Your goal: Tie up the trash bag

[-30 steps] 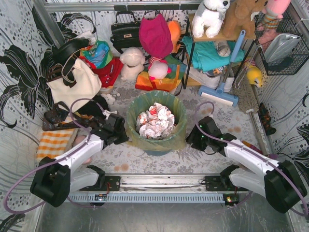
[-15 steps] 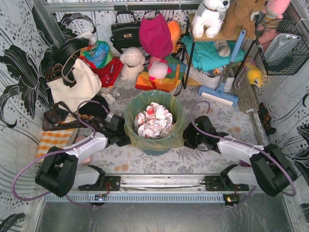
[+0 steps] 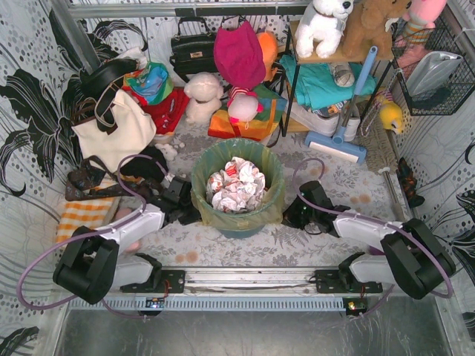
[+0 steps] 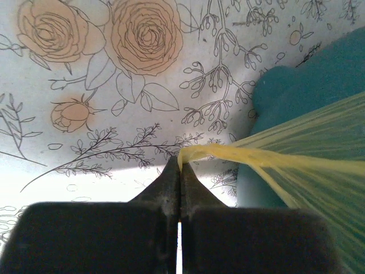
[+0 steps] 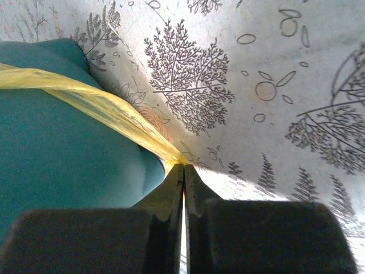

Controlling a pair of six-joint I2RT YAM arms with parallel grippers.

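Just clamped right gripper (image 5: 183, 166) onto trash bag (image 5: 102, 105) lining teal bin (image 5: 57, 165), at bin's right side; left gripper (image 4: 180, 165) clamped likewise at bin's left. Probably means both edges secured, ready for gathering upward.

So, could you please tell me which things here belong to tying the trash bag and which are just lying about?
In the job: trash bag; left gripper and right gripper, each pinching its rim; teal bin holding it; crumpled paper inside.
Lying about: cream tote bag, black handbag, white plush dog, blue mop, striped cloth.
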